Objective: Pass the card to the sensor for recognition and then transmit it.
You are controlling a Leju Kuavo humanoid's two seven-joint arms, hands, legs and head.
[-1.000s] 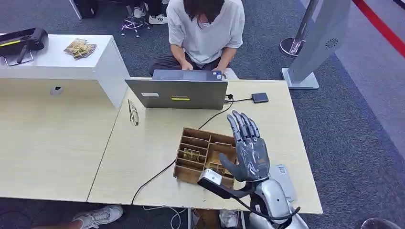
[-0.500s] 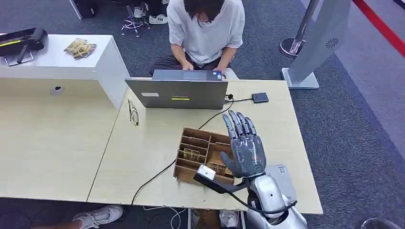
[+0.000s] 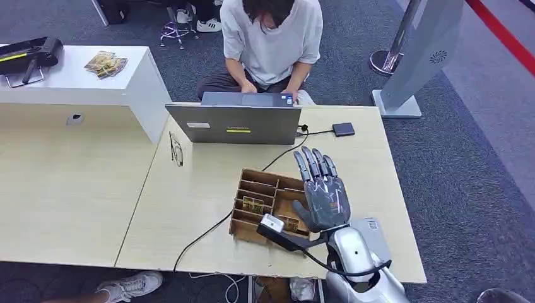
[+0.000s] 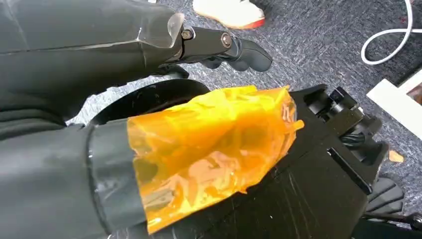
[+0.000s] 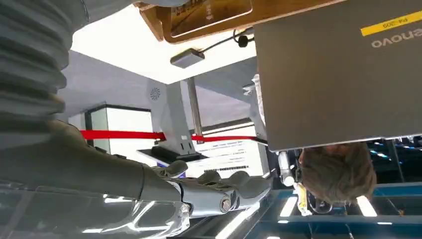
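A wooden compartment box (image 3: 260, 189) sits on the light table in the head view, and gold cards (image 3: 253, 204) lie in its slots. My right hand (image 3: 322, 192) hovers over the box's right side with its fingers stretched out and apart, holding nothing. The right wrist view shows those fingers (image 5: 219, 186) extended, with a card (image 5: 209, 12) in the box beyond them. A small black device (image 3: 343, 129) on a cable lies at the far right of the table. A grey flat device (image 3: 373, 228) lies under my right forearm. My left hand (image 4: 224, 42) hangs over the carpet, its fingers extended and holding nothing.
A grey laptop (image 3: 233, 123) stands behind the box, and a person (image 3: 271, 38) sits at it. A black cable (image 3: 208, 232) runs from the laptop past the box and off the near edge. A pair of glasses lies to the left. A white counter (image 3: 76, 76) is at far left.
My right hand has shifted slightly left over the box, still with its fingers stretched out. Nothing else has moved.
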